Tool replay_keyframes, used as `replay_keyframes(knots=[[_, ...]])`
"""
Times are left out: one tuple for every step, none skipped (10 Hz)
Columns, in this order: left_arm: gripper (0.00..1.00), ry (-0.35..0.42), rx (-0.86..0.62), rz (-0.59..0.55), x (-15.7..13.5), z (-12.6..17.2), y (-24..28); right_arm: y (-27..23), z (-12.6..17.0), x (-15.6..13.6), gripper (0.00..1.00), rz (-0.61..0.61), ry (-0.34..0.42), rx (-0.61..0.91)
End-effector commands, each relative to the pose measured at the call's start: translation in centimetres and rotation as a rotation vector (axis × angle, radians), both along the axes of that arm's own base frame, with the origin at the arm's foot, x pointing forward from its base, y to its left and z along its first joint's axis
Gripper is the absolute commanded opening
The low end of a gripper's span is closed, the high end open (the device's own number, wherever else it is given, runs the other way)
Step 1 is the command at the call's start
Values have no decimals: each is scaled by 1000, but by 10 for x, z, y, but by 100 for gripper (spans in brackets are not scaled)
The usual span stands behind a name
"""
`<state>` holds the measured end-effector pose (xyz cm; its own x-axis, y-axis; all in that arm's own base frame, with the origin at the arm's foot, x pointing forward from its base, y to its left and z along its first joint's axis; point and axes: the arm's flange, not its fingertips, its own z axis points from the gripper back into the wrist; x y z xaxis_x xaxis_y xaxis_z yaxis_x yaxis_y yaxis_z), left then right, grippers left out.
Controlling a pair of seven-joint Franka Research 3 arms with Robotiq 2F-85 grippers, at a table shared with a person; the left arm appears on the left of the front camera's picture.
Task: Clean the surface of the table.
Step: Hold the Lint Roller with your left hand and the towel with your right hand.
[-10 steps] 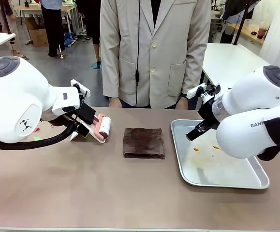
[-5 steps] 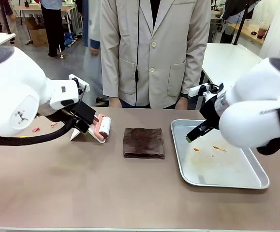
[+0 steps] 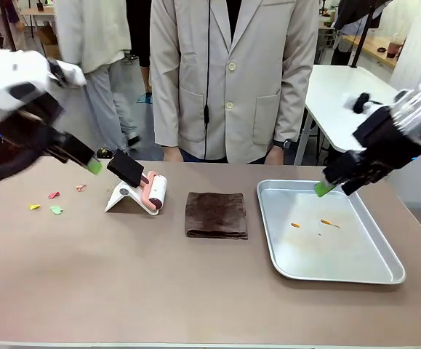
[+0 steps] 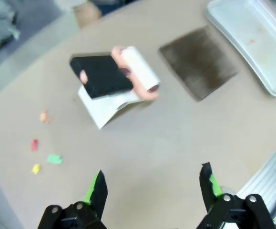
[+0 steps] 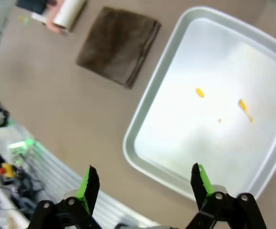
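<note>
Look at the table (image 3: 123,283): its brown top runs right across in front of you. A person (image 3: 232,80) in a pale coat stands at its far side. Your left gripper (image 4: 152,188) hangs in the air above the left part of the table. Its fingers (image 4: 98,187) are spread wide, with nothing between them. On that left part lie a few small scraps (image 3: 54,207) (red, orange, yellow and green), close together on the bare top.

Near them is a white stand (image 3: 121,198) with a flat black thing (image 3: 126,169) leaning on it. A white roller (image 3: 156,192) with a pink handle touches that stand. A folded brown cloth (image 3: 216,214) lies flat in the middle of the table, between the roller and a silver tray (image 3: 326,254). The tray sits on the right part of the table, apart from the cloth, and it has a few small orange bits (image 3: 295,225) in it. Your right gripper (image 5: 145,183) hangs above the tray, not touching it. Its fingers are spread wide too, and they hold nothing.
</note>
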<state>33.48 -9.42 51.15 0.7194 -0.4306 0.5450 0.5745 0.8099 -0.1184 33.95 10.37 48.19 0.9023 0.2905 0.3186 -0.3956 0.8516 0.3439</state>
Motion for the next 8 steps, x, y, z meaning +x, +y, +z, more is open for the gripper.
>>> replay_keyframes(knots=[[100,13,-196,-83,-29,-13,52,-40,8,-2,100,-73,58,231],[100,38,-273,-121,-25,-11,78,-70,11,-7,100,-101,67,350],[100,66,-348,-145,-19,-12,106,-104,13,-13,100,-143,79,468],[100,88,-409,-155,-14,-17,134,-137,13,-21,100,-203,75,562],[100,115,-494,-140,-9,-26,166,-172,10,-30,100,-284,58,669],[100,147,-555,-102,-5,-34,193,-196,7,-38,100,-340,53,715],[100,162,-637,-41,-5,-41,220,-218,3,-46,100,-384,46,746],[100,150,-713,2,-9,-48,247,-239,-4,-51,100,-431,46,769]])
